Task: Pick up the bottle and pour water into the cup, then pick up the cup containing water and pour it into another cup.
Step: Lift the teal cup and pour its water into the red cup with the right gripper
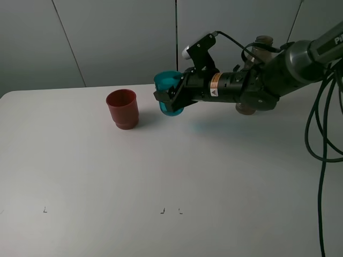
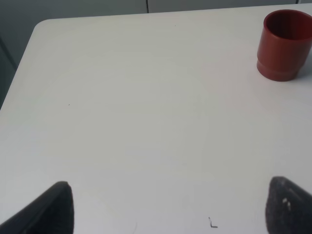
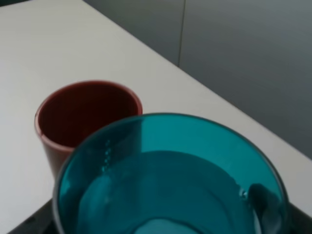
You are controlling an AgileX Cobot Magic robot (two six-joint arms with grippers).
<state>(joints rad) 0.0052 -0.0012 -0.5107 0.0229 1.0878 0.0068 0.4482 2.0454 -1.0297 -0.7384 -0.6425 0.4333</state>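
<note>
One translucent teal plastic tumbler (image 1: 167, 80), upper centre of the high view, is pinched aloft by the right gripper (image 1: 172, 99), jaws narrowed. Centre its lip over the opaque red-brown cup (image 1: 122, 108) just left, then tip slowly.

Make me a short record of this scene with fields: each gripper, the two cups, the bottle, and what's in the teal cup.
Right gripper: shut on the translucent teal-blue plastic tumbler, held clear of the white table
Tumbler contents: liquid visible inside in the right wrist view
Opaque red-brown plastic cup: upright on the table, beside the tumbler, not touching it
Smoky grey-brown see-through bottle: upright behind the right arm, mostly hidden
Left gripper: open, holding nothing
</note>
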